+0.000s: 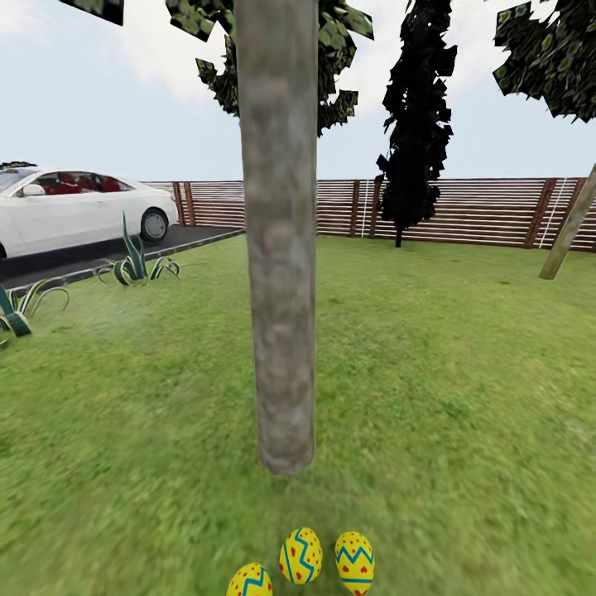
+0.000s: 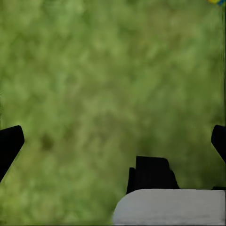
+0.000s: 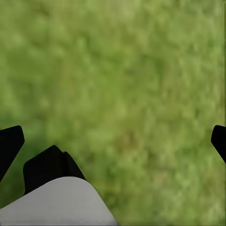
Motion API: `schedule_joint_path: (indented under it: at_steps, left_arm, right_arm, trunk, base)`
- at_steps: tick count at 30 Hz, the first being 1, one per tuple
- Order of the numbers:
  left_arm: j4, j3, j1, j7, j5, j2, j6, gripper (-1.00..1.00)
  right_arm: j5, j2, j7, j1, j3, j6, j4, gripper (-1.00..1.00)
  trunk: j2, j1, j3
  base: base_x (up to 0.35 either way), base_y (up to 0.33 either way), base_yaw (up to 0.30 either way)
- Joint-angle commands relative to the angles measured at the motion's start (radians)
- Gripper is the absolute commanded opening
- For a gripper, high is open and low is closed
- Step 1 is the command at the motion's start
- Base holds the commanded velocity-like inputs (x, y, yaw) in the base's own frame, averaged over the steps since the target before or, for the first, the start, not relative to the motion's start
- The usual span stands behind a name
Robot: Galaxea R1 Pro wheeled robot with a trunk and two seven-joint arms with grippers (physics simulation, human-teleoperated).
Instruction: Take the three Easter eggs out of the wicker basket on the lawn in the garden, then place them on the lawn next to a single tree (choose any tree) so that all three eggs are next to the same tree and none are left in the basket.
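Left gripper and right gripper: fingers spread wide, nothing held, over mottled green lawn. Three yellow zigzag-patterned Easter eggs lie on grass just near of the thick grey-brown tree trunk. Placement judged complete.

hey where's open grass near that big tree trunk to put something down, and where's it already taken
Open lawn lies to the right of the tree toward the fence, and to its left toward the spiky plants. The near side of the trunk base is crowded by the three Easter eggs.
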Motion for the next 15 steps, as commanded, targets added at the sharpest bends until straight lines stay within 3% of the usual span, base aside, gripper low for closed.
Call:
schedule_joint_path:
  at_steps: [1,3,7,15]
  left_arm:
    - [-0.002,-0.027,0.001,0.007,0.006,0.001,-0.001,1.0]
    - [-0.002,-0.072,0.003,0.007,0.007,0.002,-0.001,1.0]
    - [-0.002,-0.112,0.006,0.007,0.006,0.003,-0.002,1.0]
    - [-0.002,-0.126,0.007,0.007,0.006,0.005,-0.002,1.0]
  right_arm:
    - [-0.004,0.0,0.001,-0.001,-0.002,-0.008,0.004,1.0]
    - [-0.004,0.0,0.001,-0.002,-0.002,-0.008,0.004,1.0]
    - [-0.004,0.0,0.001,-0.002,-0.002,-0.008,0.004,1.0]
    - [-0.004,0.0,0.001,-0.001,-0.002,-0.008,0.004,1.0]
  trunk:
    - [0.007,-0.004,0.002]
    - [0.021,-0.012,0.009]
    - [0.049,-0.027,0.021]
    - [0.098,-0.054,0.043]
  base:
    - [0.0,0.0,0.0]
    - [0.0,0.0,0.0]
    - [0.0,0.0,0.0]
    - [0.0,0.0,0.0]
